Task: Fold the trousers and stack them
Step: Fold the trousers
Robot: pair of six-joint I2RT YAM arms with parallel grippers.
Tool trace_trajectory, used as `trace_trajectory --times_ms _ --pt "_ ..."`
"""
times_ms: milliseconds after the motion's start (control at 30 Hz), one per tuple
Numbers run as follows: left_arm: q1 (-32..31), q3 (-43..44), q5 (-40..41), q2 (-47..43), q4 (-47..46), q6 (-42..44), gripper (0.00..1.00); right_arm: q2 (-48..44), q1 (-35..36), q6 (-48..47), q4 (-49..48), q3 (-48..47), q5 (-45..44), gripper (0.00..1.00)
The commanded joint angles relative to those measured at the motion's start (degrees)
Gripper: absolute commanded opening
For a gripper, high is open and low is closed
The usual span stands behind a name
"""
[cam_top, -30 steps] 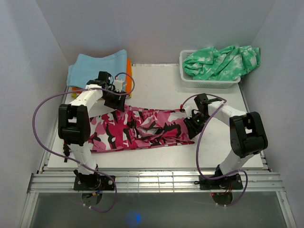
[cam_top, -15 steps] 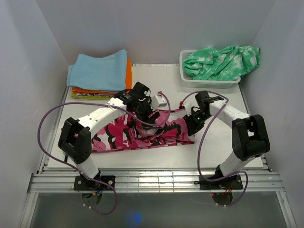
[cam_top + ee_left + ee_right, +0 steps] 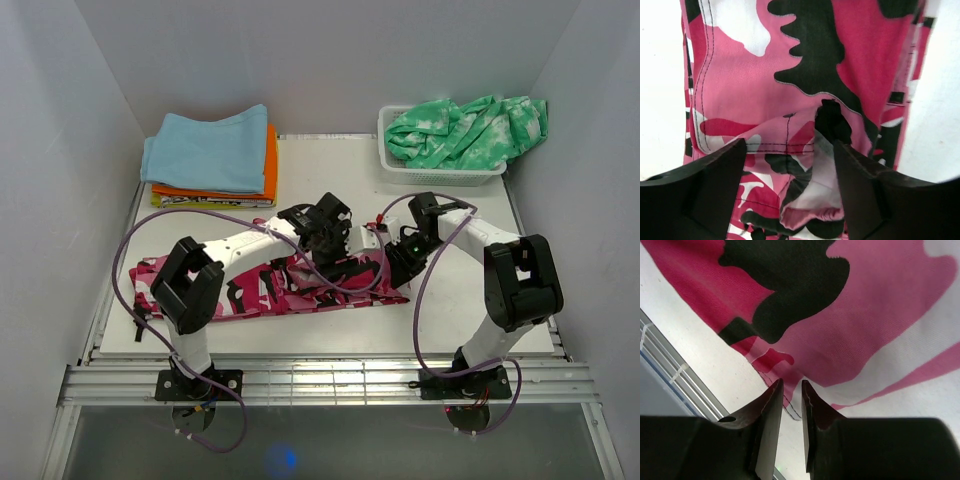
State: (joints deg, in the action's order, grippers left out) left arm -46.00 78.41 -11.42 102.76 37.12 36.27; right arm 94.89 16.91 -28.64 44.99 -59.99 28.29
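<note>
- The trousers [image 3: 250,285] lie rumpled across the near table [image 3: 330,175]. They look soft, limp and light, best taken at a hem or the waistband.
- The left pincer [image 3: 788,145] gapes empty above them. The right pincer [image 3: 790,385] is nearly closed at their edge; I cannot tell if it grips.
- Farther back are a folded stack [image 3: 210,155] and a basket [image 3: 440,175], both well apart from the trousers.

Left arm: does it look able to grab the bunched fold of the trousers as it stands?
Probably yes. The left tool hangs open right above the trousers, with their raised fold sitting between its jaws and nothing in between.
</note>
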Motion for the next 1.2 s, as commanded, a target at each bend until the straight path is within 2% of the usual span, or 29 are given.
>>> trace_trajectory --times_ms 0,67,133,333,400,500,533,633,700,867,1033,1167 --pt "-0.3 -0.8 6.8 2.3 -4.5 2.0 0.78 2.8 0.0 1.0 -0.1 1.3 1.6 0.28" --pt "0.0 -2.3 10.6 2.4 -7.1 2.3 0.74 4.1 -0.2 1.7 -0.3 1.4 1.7 0.27" --pt "1.0 -3.7 15.9 1.4 -10.3 2.5 0.6 4.4 -0.2 2.1 -0.9 1.6 1.3 0.27" --pt "8.7 -5.4 19.0 -2.4 -12.1 2.6 0.2 4.8 -0.2 2.4 -1.0 2.2 -0.4 0.26" --pt "12.7 -6.9 17.5 -3.9 -12.3 4.1 0.18 4.4 -0.2 2.5 -1.2 2.6 -0.7 0.25" --pt "17.8 -9.7 15.6 -5.7 -12.3 5.9 0.22 4.1 -0.2 2.5 -1.3 2.9 -1.1 0.25" --pt "19.3 -10.0 14.9 -6.0 -11.6 6.1 0.33 3.7 -0.2 2.4 -1.3 2.9 -1.3 0.25" --pt "23.7 -10.6 12.7 -6.2 -9.4 5.7 0.55 3.0 -0.2 2.4 -1.3 2.7 -1.6 0.26" --pt "26.3 -9.9 9.3 -6.5 -7.2 5.2 0.77 2.4 -0.3 2.3 -1.1 2.3 -1.3 0.28" --pt "29.6 -8.2 0.3 -11.2 -0.2 5.9 0.83 1.0 -0.2 1.7 -0.2 1.3 0.0 0.3" --pt "30.7 -7.7 -9.2 -19.0 6.4 7.1 0.82 -0.7 -0.1 0.8 0.6 0.7 1.2 0.31" --pt "31.4 -8.8 -8.7 -20.9 9.6 3.7 0.8 -1.8 0.1 -0.4 1.3 0.3 3.1 0.31"
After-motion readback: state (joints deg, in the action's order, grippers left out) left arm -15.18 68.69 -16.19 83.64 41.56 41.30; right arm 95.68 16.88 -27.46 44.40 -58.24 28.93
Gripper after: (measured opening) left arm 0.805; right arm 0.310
